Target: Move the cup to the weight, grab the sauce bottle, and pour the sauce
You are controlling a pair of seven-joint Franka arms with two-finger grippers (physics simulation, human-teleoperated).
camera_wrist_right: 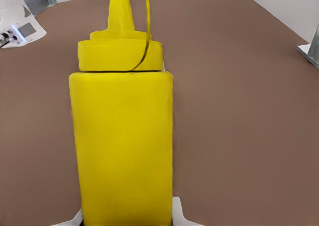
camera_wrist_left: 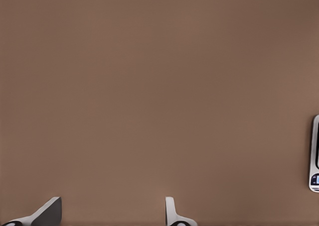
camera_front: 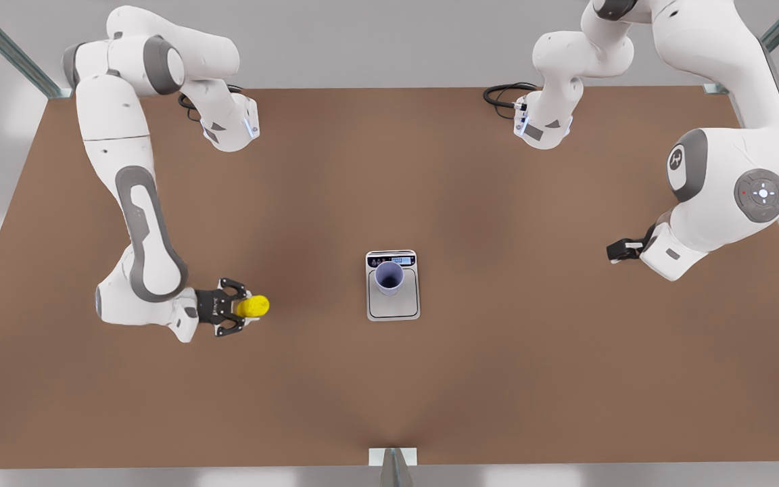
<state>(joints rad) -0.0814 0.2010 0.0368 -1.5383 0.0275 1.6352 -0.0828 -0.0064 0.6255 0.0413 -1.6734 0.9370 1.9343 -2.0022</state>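
Right claw (camera_front: 246, 306), low on the front view's left, is clamped on the sauce bottle (camera_front: 253, 306): fingers on either side of the yellow body, bottle upright as seen from the right wrist camera (camera_wrist_right: 122, 151), nozzle pointing away from the claw, finger pads (camera_wrist_right: 178, 213) hugging its base on both sides. In the front view the bottle shows as a yellow blob at the claw tips, well apart from the weight (camera_front: 393, 285). Whether its base touches the brown counter (camera_front: 498, 379) or is just above it, can't tell. Left claw (camera_front: 621, 250) sits out on the front view's right, well apart from the scale, holding nothing; left wrist camera shows its two fingertips (camera_wrist_left: 172, 213) spread apart over bare counter, with one edge of the weight (camera_wrist_left: 314, 154) poking in at the side. The cup (camera_front: 389, 277) stands upright on the weight's plate, near the display end, mouth open upward. Weight lies flat around the counter's middle, display strip on the far short edge. Both arm bases are mounted at the far edge of the counter.
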